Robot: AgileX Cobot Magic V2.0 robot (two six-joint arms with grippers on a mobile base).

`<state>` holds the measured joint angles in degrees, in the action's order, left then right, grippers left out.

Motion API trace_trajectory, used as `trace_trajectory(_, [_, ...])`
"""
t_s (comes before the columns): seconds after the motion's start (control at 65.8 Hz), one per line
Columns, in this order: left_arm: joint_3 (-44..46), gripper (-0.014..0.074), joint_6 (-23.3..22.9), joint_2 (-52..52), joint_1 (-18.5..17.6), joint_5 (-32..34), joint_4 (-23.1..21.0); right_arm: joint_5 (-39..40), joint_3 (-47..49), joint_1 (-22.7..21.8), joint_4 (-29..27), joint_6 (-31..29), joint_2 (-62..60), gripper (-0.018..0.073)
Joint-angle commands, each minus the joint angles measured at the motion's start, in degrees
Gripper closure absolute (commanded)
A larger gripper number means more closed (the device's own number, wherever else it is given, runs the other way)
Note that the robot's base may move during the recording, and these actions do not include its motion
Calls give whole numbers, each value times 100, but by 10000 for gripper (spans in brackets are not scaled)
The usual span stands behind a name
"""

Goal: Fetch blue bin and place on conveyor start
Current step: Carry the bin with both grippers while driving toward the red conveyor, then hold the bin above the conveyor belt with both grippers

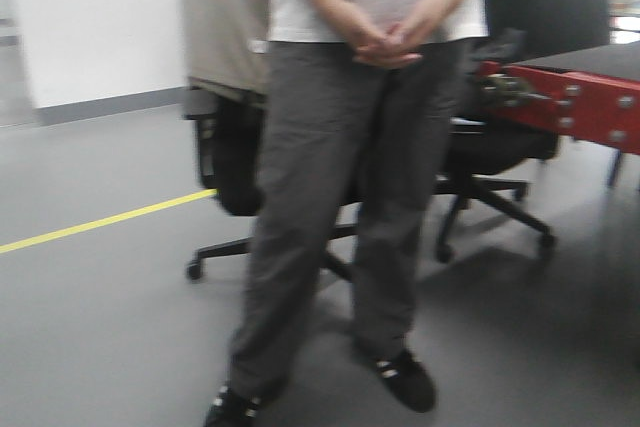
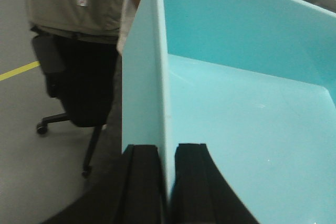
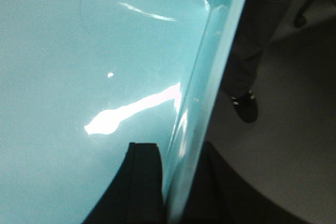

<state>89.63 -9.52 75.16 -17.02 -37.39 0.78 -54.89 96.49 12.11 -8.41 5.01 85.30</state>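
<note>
Left jaws: pinched narrow over one thin wall of the blue bin, black pads on either side. Right jaws: gripping the opposite wall the same way, beside glossy smooth turquoise plastic. Held above grey floor. At front view's right: conveyor start, red bolted edge, dark belt.

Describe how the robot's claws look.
Left claw: two matte black fingers, flat-topped, with layered ridged edges, flaring outward lower down. Right claw: the same black with squared tips, but blurrier. No cables or markings show, and the arms themselves are out of view.
</note>
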Motion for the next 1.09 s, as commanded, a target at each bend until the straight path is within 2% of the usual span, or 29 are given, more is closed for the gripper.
trace_trajectory(0.0, [67, 708, -5, -90, 7, 385, -149, 137, 62, -12, 210, -182, -24, 711])
trace_trajectory(1.079, [67, 708, -5, -90, 7, 385, -149, 137, 62, -12, 199, -182, -24, 711])
